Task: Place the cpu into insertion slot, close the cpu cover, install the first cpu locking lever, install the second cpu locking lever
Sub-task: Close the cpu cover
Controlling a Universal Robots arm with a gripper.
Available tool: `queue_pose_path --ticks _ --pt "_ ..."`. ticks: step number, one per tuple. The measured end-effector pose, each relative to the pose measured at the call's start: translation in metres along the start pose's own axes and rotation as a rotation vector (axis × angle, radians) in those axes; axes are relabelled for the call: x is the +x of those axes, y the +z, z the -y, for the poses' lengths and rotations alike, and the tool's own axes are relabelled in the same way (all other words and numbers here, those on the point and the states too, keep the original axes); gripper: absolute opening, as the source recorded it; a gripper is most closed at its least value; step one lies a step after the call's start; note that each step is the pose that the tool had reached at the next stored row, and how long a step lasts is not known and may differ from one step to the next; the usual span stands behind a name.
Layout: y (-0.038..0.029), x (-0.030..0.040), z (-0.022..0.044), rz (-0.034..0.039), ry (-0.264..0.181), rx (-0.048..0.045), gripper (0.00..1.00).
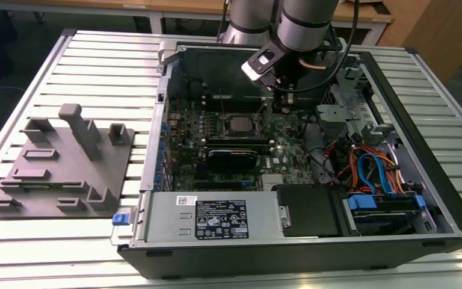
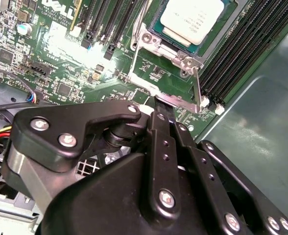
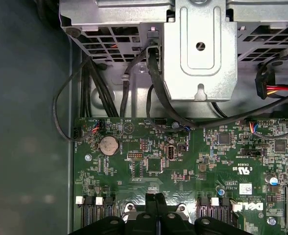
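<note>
The cpu lies silver face up in the insertion slot, which is hidden under it. In the exterior view the cpu shows in the middle of the green board. The cpu cover, a silver frame, stands open, tilted up at the socket's edge. One thin locking lever runs along the socket's side to a bent metal tab. My gripper is shut, its tips right beside that tab, with nothing seen between them. In the first wrist view the fingertips meet just above the board.
The green board sits in an open computer case. Black memory slots flank the socket. A metal drive cage and black cables lie past the board's edge. A grey fixture plate lies on the table at the exterior view's left.
</note>
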State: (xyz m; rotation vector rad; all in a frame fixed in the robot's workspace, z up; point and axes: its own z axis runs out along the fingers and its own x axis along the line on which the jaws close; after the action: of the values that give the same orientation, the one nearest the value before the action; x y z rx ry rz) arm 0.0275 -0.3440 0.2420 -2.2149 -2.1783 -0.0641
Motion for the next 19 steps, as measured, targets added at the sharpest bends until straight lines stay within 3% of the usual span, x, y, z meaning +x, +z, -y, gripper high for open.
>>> queue_pose_path --ticks 10,19 --pt "0.0002 0.0000 0.0021 0.0000 0.000 0.0000 0.11" --pt "0.0002 -0.0001 0.0081 -0.0006 0.000 0.0001 0.11"
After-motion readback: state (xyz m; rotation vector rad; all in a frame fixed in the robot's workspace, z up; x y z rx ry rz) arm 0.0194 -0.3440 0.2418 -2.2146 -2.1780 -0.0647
